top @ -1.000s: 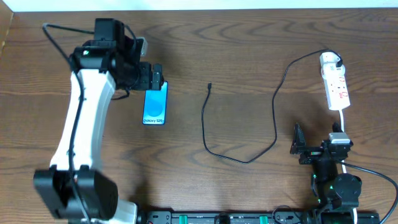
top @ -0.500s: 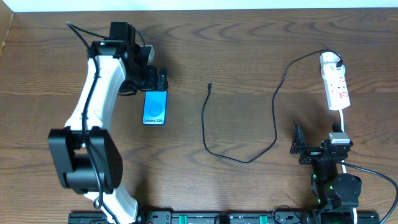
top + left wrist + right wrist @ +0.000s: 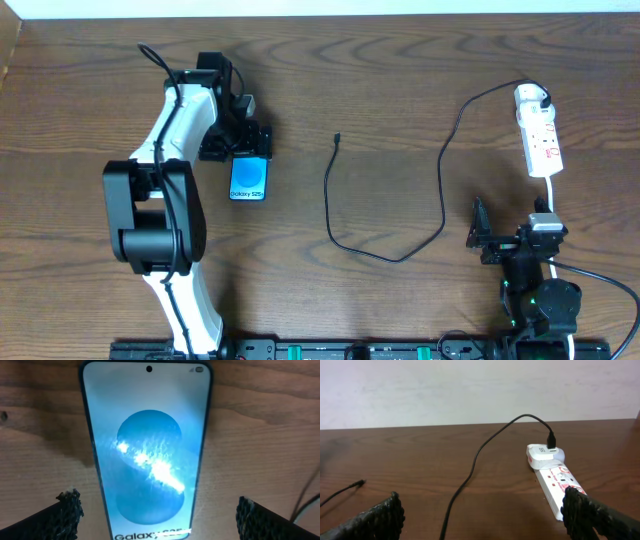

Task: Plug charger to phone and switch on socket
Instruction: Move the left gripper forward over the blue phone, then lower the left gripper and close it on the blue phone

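The phone point(image 3: 248, 181) lies flat on the table, its blue screen up with "Galaxy S25" text. My left gripper point(image 3: 249, 146) is open just above the phone's far end. In the left wrist view its fingers point(image 3: 160, 516) straddle the phone point(image 3: 147, 435) without touching it. The charger's black cable point(image 3: 380, 255) loops across the middle, with its plug tip point(image 3: 338, 137) lying free. Its white adapter point(image 3: 530, 97) sits in the socket point(image 3: 544, 147), a white power strip. My right gripper point(image 3: 479, 238) is open and empty at the front right. It faces the cable point(image 3: 472, 467), adapter point(image 3: 545, 454) and socket point(image 3: 559, 485).
The white cord point(image 3: 552, 195) of the power strip runs from it toward my right arm's base. A pale wall stands beyond the table's far edge point(image 3: 470, 390). The plug tip point(image 3: 360, 483) shows at the left of the right wrist view.
My left arm has swung right and in, bringing its open gripper over the phone's far end. The right arm, cable, phone and power strip have not moved.
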